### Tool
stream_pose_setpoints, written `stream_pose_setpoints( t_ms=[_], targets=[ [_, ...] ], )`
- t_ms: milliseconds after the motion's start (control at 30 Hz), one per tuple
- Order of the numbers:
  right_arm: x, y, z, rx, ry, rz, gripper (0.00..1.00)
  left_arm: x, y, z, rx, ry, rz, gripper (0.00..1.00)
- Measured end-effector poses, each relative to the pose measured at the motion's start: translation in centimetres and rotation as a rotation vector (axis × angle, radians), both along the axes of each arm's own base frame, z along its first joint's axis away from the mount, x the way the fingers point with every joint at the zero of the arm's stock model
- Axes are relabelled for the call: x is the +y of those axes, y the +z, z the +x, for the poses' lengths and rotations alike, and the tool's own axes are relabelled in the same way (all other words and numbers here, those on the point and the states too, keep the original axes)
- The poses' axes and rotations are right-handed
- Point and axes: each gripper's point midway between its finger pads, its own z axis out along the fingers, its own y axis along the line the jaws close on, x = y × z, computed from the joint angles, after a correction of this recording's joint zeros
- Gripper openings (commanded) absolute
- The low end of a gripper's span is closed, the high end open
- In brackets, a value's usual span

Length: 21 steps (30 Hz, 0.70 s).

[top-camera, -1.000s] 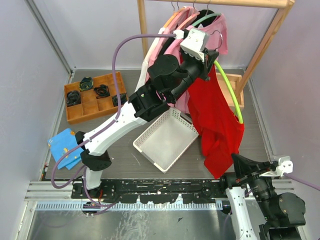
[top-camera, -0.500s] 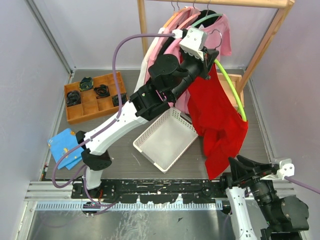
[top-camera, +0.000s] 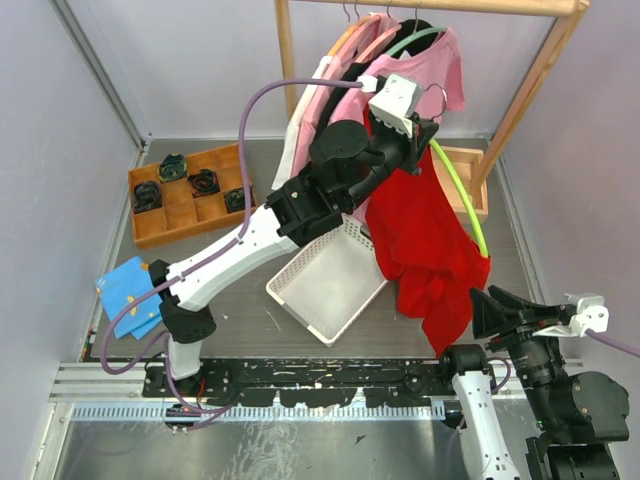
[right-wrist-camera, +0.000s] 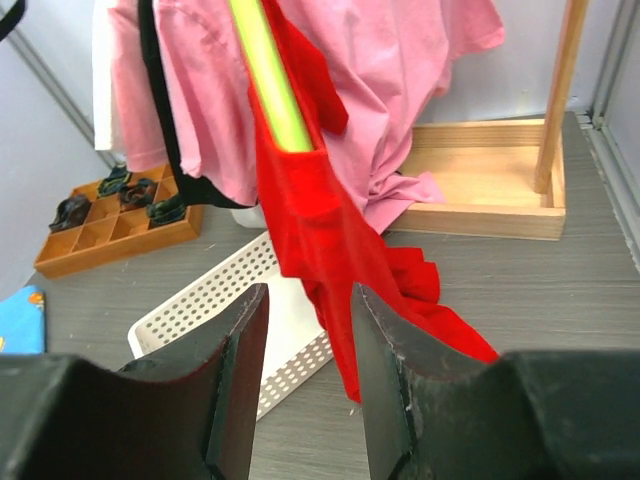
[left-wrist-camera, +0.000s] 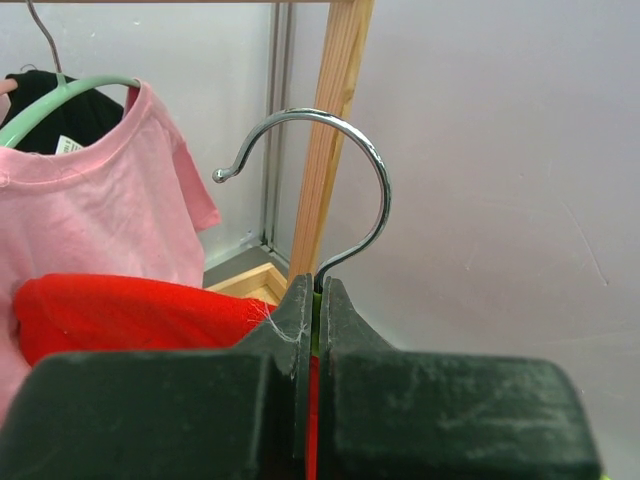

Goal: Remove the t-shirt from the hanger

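Observation:
The red t-shirt (top-camera: 430,250) hangs bunched on the lower arm of a lime-green hanger (top-camera: 462,200), its hem dangling just above the table. My left gripper (top-camera: 418,125) is shut on the hanger's neck below the metal hook (left-wrist-camera: 350,180), holding it off the rail; the left wrist view shows the green neck pinched at the left gripper (left-wrist-camera: 318,290) and red cloth (left-wrist-camera: 130,310) beside it. My right gripper (top-camera: 490,305) stands open near the table's front right, apart from the shirt. In the right wrist view the right gripper (right-wrist-camera: 308,300) frames the red t-shirt (right-wrist-camera: 320,240) and hanger (right-wrist-camera: 270,80) beyond it.
Pink shirts (top-camera: 440,60) hang on the wooden rack (top-camera: 520,100) behind. A white perforated basket (top-camera: 330,275) lies under the left arm. A wooden compartment tray (top-camera: 185,195) with dark items sits far left, a blue cloth (top-camera: 130,290) near left, a wooden box (top-camera: 465,165) at the rack's foot.
My right gripper has opened, let go of the red t-shirt's hem and drawn back to the right. The shirt has bunched upward, and the left arm has lowered the hanger slightly.

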Motion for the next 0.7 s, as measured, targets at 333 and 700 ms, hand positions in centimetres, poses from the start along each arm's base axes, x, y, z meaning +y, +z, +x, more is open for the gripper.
stream_pose_setpoints(
  t_ms=[333,700],
  targets=[
    [-0.7,0.4,0.9,-0.007,-0.04,-0.005,0.33,1.6,1.7,-0.9,-0.011,-0.01,-0.025,0.0],
    [0.6,0.2,1.3,-0.009,0.036,-0.011,0.03,1.6,1.8,-0.9,-0.011,-0.013,-0.027,0.0]
  ],
)
